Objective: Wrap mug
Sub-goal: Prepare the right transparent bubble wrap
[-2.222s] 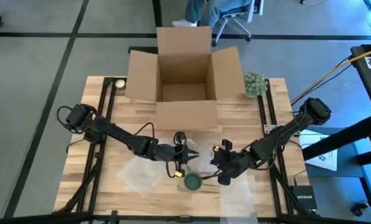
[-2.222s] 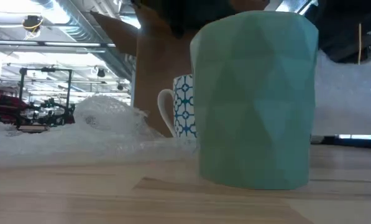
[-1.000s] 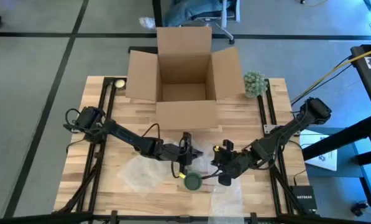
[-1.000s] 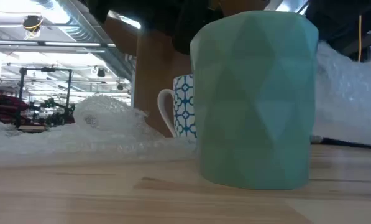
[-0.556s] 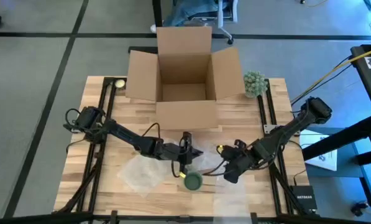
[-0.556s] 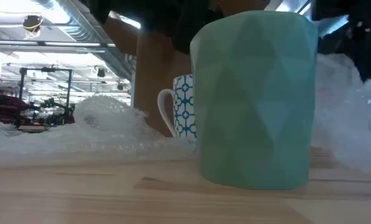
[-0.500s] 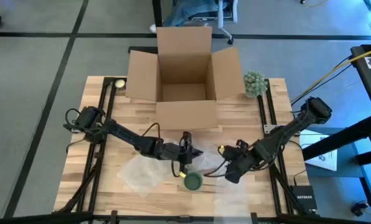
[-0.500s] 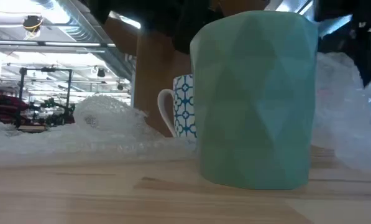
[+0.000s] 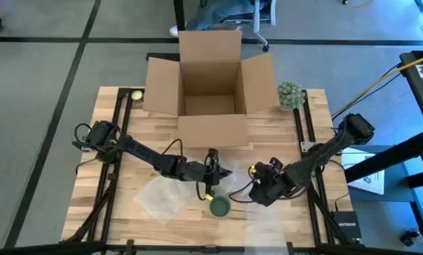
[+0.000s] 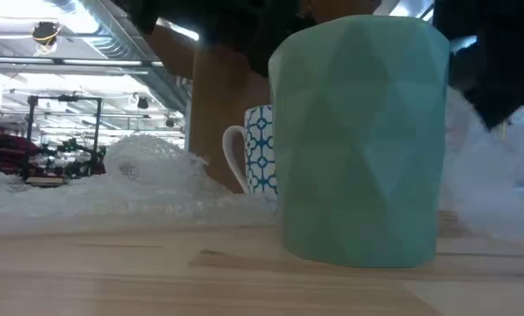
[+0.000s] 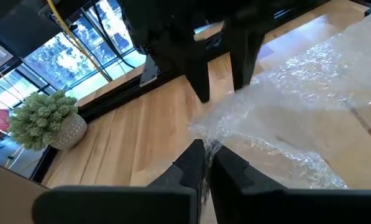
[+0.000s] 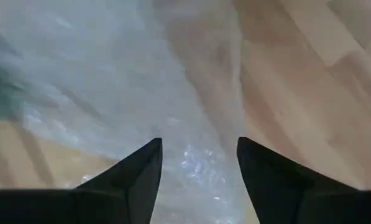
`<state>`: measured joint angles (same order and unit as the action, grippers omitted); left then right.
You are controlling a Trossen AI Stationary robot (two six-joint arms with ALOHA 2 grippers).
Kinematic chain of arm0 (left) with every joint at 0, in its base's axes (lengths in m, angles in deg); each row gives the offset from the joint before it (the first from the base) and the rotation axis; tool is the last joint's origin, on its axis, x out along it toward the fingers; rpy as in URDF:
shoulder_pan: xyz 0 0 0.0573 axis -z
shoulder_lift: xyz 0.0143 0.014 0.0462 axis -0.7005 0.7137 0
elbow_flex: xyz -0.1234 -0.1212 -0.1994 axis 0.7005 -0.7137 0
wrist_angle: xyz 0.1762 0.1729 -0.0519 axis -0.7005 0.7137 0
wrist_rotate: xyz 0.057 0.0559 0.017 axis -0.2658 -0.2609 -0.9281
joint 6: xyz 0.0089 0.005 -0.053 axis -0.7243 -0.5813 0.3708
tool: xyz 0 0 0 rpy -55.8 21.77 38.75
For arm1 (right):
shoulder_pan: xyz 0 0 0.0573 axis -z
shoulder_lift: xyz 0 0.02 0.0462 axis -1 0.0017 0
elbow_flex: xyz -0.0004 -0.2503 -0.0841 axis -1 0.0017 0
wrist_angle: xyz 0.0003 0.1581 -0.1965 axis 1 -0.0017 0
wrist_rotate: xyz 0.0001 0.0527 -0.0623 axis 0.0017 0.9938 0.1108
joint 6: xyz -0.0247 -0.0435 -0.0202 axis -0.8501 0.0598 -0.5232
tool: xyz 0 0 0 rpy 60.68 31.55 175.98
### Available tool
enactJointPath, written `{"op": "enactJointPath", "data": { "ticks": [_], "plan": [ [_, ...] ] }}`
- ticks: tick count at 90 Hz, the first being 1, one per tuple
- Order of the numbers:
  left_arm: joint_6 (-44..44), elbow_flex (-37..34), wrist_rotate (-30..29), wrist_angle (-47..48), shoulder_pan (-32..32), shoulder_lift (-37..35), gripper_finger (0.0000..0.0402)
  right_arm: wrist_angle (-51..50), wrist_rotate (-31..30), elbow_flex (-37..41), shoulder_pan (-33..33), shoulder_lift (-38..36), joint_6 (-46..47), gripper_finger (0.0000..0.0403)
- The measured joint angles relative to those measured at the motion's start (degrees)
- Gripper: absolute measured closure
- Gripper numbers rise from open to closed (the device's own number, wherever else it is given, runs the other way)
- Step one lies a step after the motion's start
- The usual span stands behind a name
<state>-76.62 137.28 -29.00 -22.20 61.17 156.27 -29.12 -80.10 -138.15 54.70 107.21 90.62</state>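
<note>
A faceted green mug point(image 9: 220, 206) stands upright on the wooden table near its front edge and fills the low view point(image 10: 358, 140). Behind it stands a white mug with a blue pattern point(image 10: 257, 161). My left gripper point(image 9: 212, 177) is just beyond the green mug, shut on a sheet of clear bubble wrap point(image 11: 297, 93). That sheet runs toward my right gripper point(image 9: 257, 193). The right gripper is open, one finger on either side of a bunched ridge of the wrap point(image 12: 197, 81). I cannot tell whether it touches it. My left gripper pinches a bunched corner of the bubble wrap point(image 11: 205, 142) between its two fingers. One layer or several, I cannot tell. The fingers lie low and come from the table's left. The rest of the sheet spreads loosely over the table toward the other arm.
A second crumpled sheet of bubble wrap point(image 9: 160, 198) lies at the front left. An open cardboard box point(image 9: 210, 85) stands at the far middle. A small green plant in a pot point(image 9: 290, 94) is at the far right, and a small yellow object point(image 9: 135, 94) at the far left.
My right gripper has shifted a little toward the table's right edge. In the low view, the bubble wrap to the right of the green mug stood high a second ago and now sits lower and crumpled. The mugs have stayed in place.
</note>
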Motion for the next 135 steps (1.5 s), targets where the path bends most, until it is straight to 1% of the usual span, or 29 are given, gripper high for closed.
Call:
{"op": "enactJointPath", "data": {
  "ticks": [8,16,26,34,37,50,60,74,83,90,98,107,117,129,135],
  "plan": [
    [0.01,0.00,0.01,0.04,0.00,0.00,0.0401,-1.39,1.43,0.00,-0.11,2.60,0.21,0.0219],
    [-0.01,0.00,0.01,0.14,0.04,0.00,0.0401,-3.37,2.59,0.00,-0.64,3.79,0.37,0.0247],
    [0.00,0.00,0.01,0.38,0.04,0.00,0.0401,-8.12,5.35,0.00,-1.50,3.73,0.44,0.0311],
    [-0.05,0.00,-0.01,0.45,0.04,0.00,0.0401,-13.16,8.43,0.00,-2.61,2.66,0.44,0.0377],
    [-0.19,0.00,0.00,0.46,0.04,0.00,0.0401,-14.96,9.05,-0.02,-3.05,2.22,0.52,0.0389],
    [-1.57,0.00,0.01,0.48,0.17,0.00,0.0401,-23.05,9.99,-0.02,-4.48,-0.71,3.22,0.0389],
    [-2.90,0.00,-0.01,1.26,0.22,-0.03,0.0401,-25.94,10.00,-0.02,-5.47,-3.84,4.54,0.0400],
    [-4.67,0.00,-0.01,6.42,0.22,-0.04,0.0401,-31.08,10.07,-0.02,-7.41,-8.89,6.55,0.0398],
    [-4.53,0.12,0.15,10.61,0.22,-0.12,0.0401,-33.43,9.39,-0.04,-8.98,-12.21,11.00,0.0401],
    [-3.71,0.16,1.86,13.36,0.22,-0.45,0.0401,-33.22,9.48,-0.02,-9.82,-14.60,14.45,0.0401],
    [-1.48,0.27,4.69,13.74,0.69,-0.44,0.0401,-33.25,10.00,-0.03,-10.54,-16.93,18.19,0.0391],
    [-1.05,0.19,6.33,13.85,1.38,-0.38,0.0401,-33.28,10.54,-0.04,-11.72,-18.92,20.99,0.0362],
    [-0.16,-0.06,7.28,15.94,1.95,-0.31,0.0401,-33.35,10.86,-0.04,-12.47,-20.75,22.64,0.0313],
    [0.33,-0.20,6.59,17.11,1.68,-0.15,0.0401,-33.37,11.43,-0.04,-13.26,-22.93,24.75,0.0252],
    [1.30,-0.17,5.56,16.93,1.64,-0.17,0.0401,-32.90,11.25,-0.04,-13.18,-24.09,25.26,0.0227]
  ]
}}
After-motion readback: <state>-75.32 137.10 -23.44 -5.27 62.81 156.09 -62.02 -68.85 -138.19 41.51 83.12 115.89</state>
